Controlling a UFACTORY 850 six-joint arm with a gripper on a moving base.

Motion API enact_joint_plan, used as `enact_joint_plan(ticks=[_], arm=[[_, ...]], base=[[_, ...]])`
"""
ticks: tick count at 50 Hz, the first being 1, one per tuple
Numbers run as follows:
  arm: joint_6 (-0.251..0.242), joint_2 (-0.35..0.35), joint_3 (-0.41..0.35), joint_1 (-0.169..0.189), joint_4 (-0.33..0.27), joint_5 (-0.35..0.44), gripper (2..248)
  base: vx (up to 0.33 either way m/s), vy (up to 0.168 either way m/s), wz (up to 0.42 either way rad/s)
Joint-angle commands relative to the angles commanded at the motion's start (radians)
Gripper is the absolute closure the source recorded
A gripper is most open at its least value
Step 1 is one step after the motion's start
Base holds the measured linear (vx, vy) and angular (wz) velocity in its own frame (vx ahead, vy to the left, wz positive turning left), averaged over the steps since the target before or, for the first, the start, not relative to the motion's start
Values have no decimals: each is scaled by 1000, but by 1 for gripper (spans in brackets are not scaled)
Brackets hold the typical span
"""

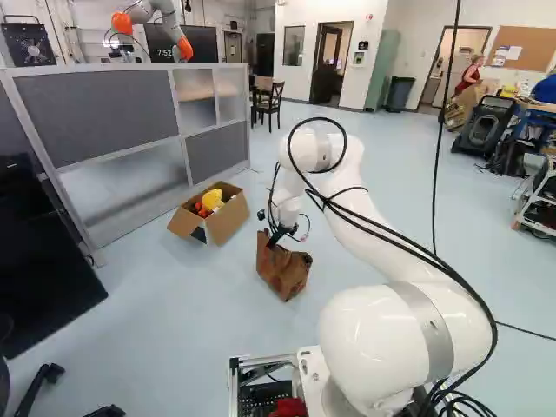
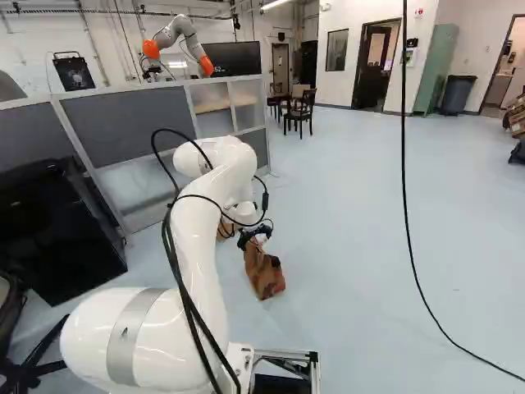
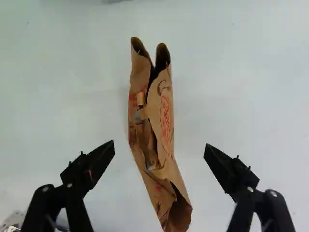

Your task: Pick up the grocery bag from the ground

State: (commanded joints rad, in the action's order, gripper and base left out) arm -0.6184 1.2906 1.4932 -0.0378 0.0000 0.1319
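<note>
The brown paper grocery bag (image 1: 282, 268) stands on the floor ahead of the base, leaning a little. Just over its top edge is my gripper (image 1: 276, 234) in the left base view, and the right base view also has the bag (image 2: 263, 271) under the gripper (image 2: 256, 235). In the wrist view the narrow, creased top of the bag (image 3: 153, 121) runs between and beyond the wide-spread fingers of my gripper (image 3: 159, 150). The gripper is open, with a gap on either side of the bag.
An open cardboard box (image 1: 208, 213) with yellow and orange things inside stands beyond the bag, near a grey partition (image 1: 113, 117). Another robot (image 1: 152, 22) shows behind the partition. A black cabinet (image 2: 57, 230) stands at the left, and a cable (image 2: 406, 197) hangs at the right.
</note>
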Motion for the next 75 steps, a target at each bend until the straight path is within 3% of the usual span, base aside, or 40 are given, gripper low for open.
enact_joint_plan(ticks=[7,14,75], arm=[[-91,25,21,0,0,0,3],[-119,50,42,0,0,0,3],[-125,266,239,0,0,0,3]], base=[[0,0,0],[0,0,0],[0,0,0]])
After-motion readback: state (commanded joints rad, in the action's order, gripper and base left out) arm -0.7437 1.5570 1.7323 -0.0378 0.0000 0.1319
